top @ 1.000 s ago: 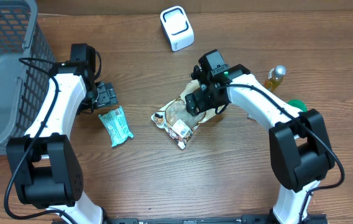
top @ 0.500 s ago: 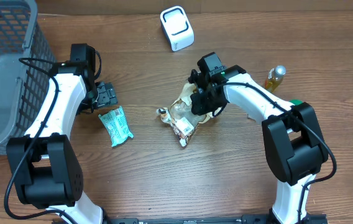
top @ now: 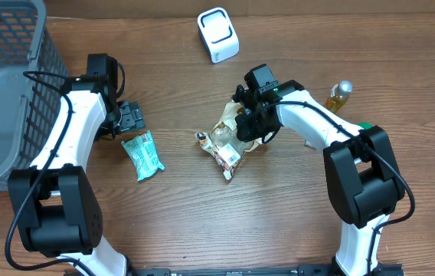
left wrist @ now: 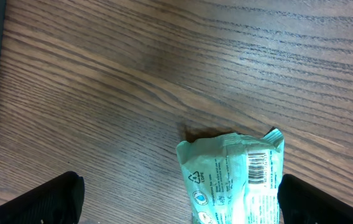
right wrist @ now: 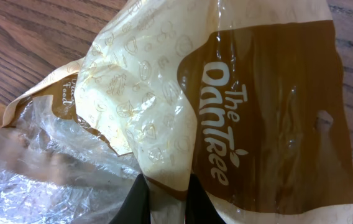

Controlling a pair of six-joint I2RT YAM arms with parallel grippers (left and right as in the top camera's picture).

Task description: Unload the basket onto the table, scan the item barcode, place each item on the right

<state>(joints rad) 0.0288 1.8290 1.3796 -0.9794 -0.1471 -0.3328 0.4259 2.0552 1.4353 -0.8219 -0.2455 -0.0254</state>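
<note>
1. Crinkling under the pinch, the snack bag (top: 229,142) is lying on the table (top: 202,222) well apart from the white scanner (top: 217,34), on the robot's side of it, and one end is lifting off the wood.
2. It is looking light, thin and floppy. I'd expect that clear and tan film to be slipping between the pads and sagging once raised, so the white label (top: 229,159) near its far end may be folding out of the scanner's sight.
3. Taking hold on the stiffer sealed brown edge, away from that label, is looking like the safest choice to me.
4. The right gripper (right wrist: 164,200) is squeezing tight on a fold of the bag's film, at the end nearer the scanner.
5. The left gripper (top: 131,119) is hanging with its jaws wide apart and holding nothing. It is left of the scanner and nearer the robot, just above a green packet (left wrist: 235,177) whose barcode is facing up.
6. Farther out, a grey basket (top: 3,92) is sitting far left of the scanner and a small yellow bottle (top: 340,96) to its right.
</note>
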